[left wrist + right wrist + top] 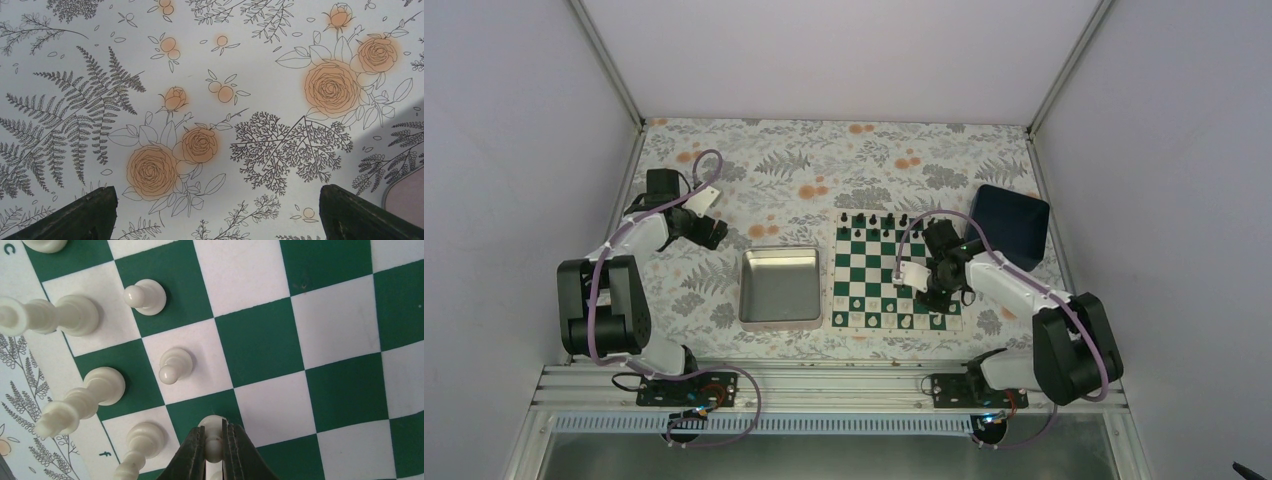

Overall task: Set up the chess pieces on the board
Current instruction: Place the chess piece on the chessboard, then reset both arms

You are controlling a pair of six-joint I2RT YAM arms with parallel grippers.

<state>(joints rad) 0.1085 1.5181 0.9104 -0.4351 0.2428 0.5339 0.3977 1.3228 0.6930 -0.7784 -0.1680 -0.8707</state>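
Note:
The green-and-white board (864,262) lies right of centre, with black chess pieces (874,219) along its far edge and cream-white ones (884,320) along its near edge. My right gripper (921,290) hangs low over the board's near right part. In the right wrist view it (214,441) is shut on a white pawn (212,423) standing upright over a green square (195,412). Two more white pawns (145,296) (175,365) stand in the same row, taller white pieces (95,390) behind them. My left gripper (217,215) is open above bare floral cloth, far left of the board.
A square silver tray (746,290) sits just left of the board; its corner (407,192) shows in the left wrist view. A dark blue box (1012,225) stands tilted at the board's far right. Grey walls close in the table on three sides.

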